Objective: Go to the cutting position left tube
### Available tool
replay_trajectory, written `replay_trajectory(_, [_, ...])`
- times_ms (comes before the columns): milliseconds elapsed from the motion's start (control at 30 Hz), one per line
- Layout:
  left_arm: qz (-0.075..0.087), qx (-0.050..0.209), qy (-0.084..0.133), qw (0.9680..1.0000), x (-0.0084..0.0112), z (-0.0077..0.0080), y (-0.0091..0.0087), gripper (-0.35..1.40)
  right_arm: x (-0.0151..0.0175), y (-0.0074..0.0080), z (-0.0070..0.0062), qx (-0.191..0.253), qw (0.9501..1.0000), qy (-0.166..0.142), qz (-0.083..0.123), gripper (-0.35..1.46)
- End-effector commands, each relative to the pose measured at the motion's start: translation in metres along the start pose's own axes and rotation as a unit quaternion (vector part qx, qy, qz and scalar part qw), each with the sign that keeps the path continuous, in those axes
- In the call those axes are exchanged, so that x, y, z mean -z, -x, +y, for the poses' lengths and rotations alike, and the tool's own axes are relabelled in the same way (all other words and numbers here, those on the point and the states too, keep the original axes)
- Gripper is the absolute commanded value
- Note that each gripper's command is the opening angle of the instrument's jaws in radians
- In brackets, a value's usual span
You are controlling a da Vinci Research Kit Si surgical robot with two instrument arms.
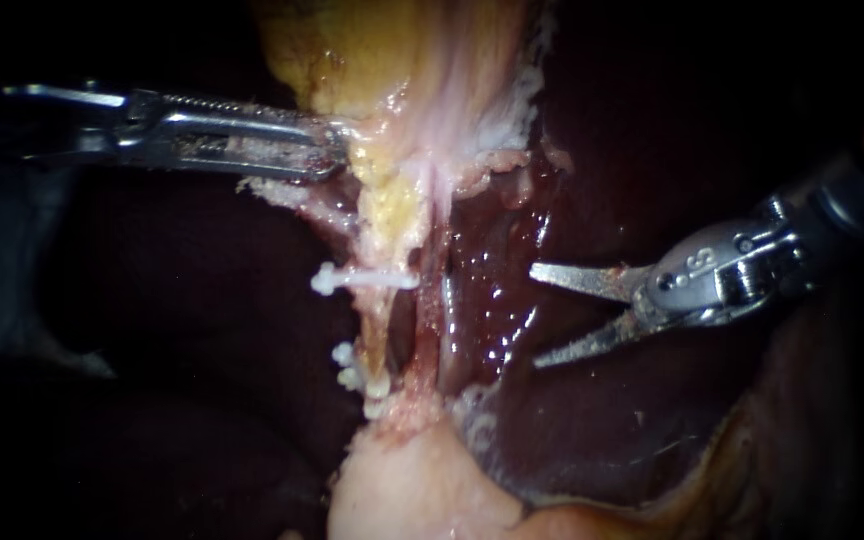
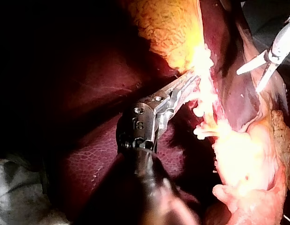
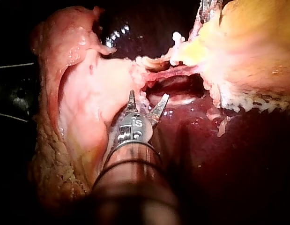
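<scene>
Right claw (image 1: pixel 535 316) stands apart, its two thin blades spread in a wide V with nothing between them, tips aimed left toward the tubes. It hangs over the wet, dark liver (image 1: pixel 572 180), well to the right of the left tube (image 1: pixel 384 335), and touches neither tube. In the right wrist view the same claw (image 3: pixel 148 96) is spread just short of the strands ahead of it.

The left tube is the yellowish strand in the middle of the scene, running from the gallbladder (image 1: pixel 392 60) at the far side to a pale lump of tissue (image 1: pixel 412 480) at the near side. One white clip (image 1: pixel 364 278) crosses it toward the far end, its tip sticking out to the left. A cluster of white clips (image 1: pixel 354 375) sits nearer, and a bare stretch of tube lies between them. Just to the right runs a thinner reddish strand, the right tube (image 1: pixel 434 320).

Left claw (image 1: pixel 337 150) is clamped on the gallbladder's narrow end, far and left of the single clip. The left instrument (image 1: pixel 202 130) lies level across the dark liver. The left wrist view shows that claw (image 2: pixel 190 83) closed on pale tissue.
</scene>
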Motion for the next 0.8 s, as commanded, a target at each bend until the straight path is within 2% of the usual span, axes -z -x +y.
replay_trajectory(33, [0.000,0.000,0.001,1.0000,0.0003,0.0001,-0.0001,-0.35,0.0000,0.0000,0.0000,0.000,1.0000,0.000,0.000,1.45])
replay_trajectory(100, [-0.001,0.001,0.002,1.0000,0.0008,0.0004,-0.0003,-0.35,0.0000,0.0000,0.0000,0.000,1.0000,0.000,0.000,1.45])
replay_trajectory(233, [-0.004,0.006,0.008,0.9999,0.0032,0.0014,-0.0019,-0.35,0.0000,0.0000,0.0000,0.000,1.0000,0.000,0.000,1.45])
replay_trajectory(433, [0.014,0.017,0.004,0.9997,0.0073,0.0024,-0.0040,-0.35,0.0001,0.0000,0.0000,0.000,1.0000,-0.002,-0.001,1.45])
replay_trajectory(633, [0.015,0.017,0.002,0.9997,0.0074,0.0024,-0.0038,-0.35,-0.0002,-0.0008,-0.0004,0.001,0.9995,-0.022,0.023,1.45])
replay_trajectory(800, [0.015,0.017,0.002,0.9997,0.0074,0.0024,-0.0038,-0.35,-0.0015,-0.0029,-0.0018,-0.022,0.9970,-0.049,0.055,1.45])
